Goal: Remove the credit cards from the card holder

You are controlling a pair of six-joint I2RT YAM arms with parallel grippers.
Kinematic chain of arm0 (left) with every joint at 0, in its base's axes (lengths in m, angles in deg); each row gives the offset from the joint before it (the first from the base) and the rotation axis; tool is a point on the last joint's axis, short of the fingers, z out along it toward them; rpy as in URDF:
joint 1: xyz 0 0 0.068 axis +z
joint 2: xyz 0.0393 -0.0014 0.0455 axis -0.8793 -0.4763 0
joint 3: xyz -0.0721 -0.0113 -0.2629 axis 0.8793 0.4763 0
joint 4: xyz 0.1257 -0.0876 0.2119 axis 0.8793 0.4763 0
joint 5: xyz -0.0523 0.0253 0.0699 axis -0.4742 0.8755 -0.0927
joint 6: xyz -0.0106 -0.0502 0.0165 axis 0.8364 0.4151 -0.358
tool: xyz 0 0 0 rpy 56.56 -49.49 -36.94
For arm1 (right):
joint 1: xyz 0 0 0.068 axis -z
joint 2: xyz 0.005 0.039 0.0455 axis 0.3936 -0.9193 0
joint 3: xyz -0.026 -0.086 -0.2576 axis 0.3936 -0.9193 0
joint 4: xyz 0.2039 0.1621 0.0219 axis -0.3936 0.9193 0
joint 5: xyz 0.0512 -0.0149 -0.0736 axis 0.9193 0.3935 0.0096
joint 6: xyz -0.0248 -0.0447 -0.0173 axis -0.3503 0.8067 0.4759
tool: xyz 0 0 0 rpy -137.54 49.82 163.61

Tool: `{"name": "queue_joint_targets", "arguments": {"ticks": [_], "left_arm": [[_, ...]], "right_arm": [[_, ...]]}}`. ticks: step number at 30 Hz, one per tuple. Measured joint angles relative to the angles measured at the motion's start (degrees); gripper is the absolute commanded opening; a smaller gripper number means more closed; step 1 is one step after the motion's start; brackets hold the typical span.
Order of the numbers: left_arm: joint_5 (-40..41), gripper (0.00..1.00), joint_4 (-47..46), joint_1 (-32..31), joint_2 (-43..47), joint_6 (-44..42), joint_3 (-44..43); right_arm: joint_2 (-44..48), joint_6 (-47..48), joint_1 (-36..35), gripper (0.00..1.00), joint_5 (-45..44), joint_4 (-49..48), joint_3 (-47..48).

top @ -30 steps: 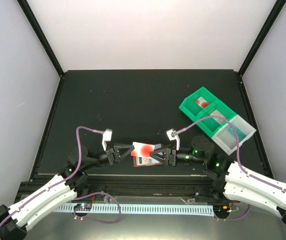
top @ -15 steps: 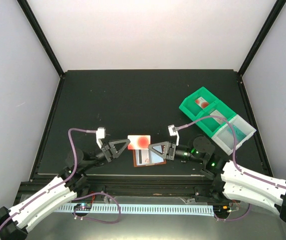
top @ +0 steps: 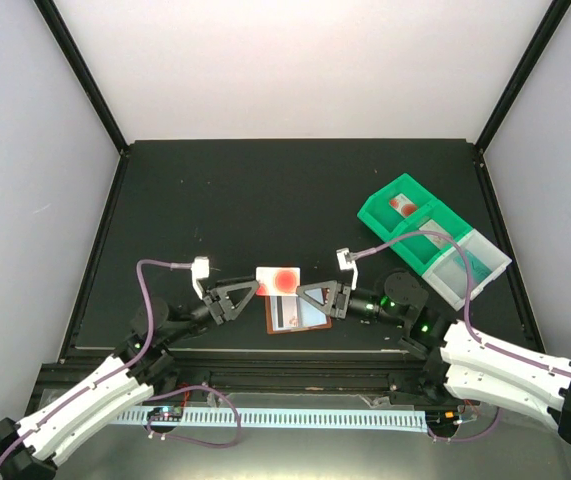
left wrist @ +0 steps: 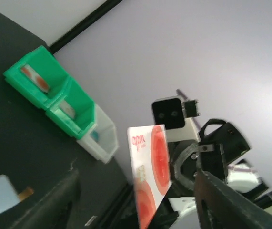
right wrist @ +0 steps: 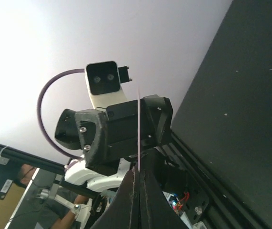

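Note:
A white credit card with a round red blot [top: 278, 281] hangs above the table between my two grippers. My right gripper [top: 302, 293] is shut on its right edge; in the right wrist view the card [right wrist: 139, 125] shows edge-on, pinched at the fingertips of that gripper [right wrist: 138, 188]. My left gripper [top: 254, 288] is open, its fingers spread on either side of the card [left wrist: 151, 164] without touching it. The brown card holder [top: 296, 317] lies open on the table just below, with pale cards inside.
A green compartmented tray [top: 408, 224] with clear bins [top: 465, 266] attached stands at the right rear, and also shows in the left wrist view as the tray [left wrist: 47, 90]. The table's front edge and frame rail run just behind both arms.
The red-blotted card was already up above the holder a second ago. Since then my right gripper has closed on it and my left gripper has opened off it. Both arms have barely moved in the last half second.

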State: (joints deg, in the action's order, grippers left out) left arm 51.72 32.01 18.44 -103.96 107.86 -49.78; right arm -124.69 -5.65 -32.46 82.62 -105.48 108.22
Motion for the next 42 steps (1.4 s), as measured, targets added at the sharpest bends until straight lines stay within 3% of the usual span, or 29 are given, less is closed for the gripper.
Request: {"name": "queue_joint_targets", "arguments": {"ticks": [3, 4, 13, 19, 31, 42], "left_arm": [[0.87, 0.97, 3.30, 0.00, 0.87, -1.01, -0.17], [1.27, 0.99, 4.81, 0.00, 1.05, -1.14, -0.48], [2.60, 0.99, 13.11, 0.00, 0.07, -5.09, -2.97], [1.27, 0.99, 18.56, 0.00, -4.50, -8.96, -5.44], [0.83, 0.99, 27.08, 0.00, -5.99, -16.50, -8.41], [1.75, 0.99, 29.59, 0.02, -6.16, -16.74, -8.41]], "right_arm": [[0.26, 1.90, 0.00, 0.01, -1.53, 4.07, 1.03], [0.52, 2.82, 0.07, 0.01, -2.40, 6.23, 1.75], [2.38, 11.76, 4.96, 0.01, -9.16, 21.18, 9.99], [0.87, 17.38, 14.27, 0.01, -10.86, 27.91, 14.23], [-9.70, 22.60, 40.35, 0.01, -9.94, 33.86, 19.47], [-25.66, 24.33, 50.47, 0.01, -16.11, 35.80, 28.79]]}}
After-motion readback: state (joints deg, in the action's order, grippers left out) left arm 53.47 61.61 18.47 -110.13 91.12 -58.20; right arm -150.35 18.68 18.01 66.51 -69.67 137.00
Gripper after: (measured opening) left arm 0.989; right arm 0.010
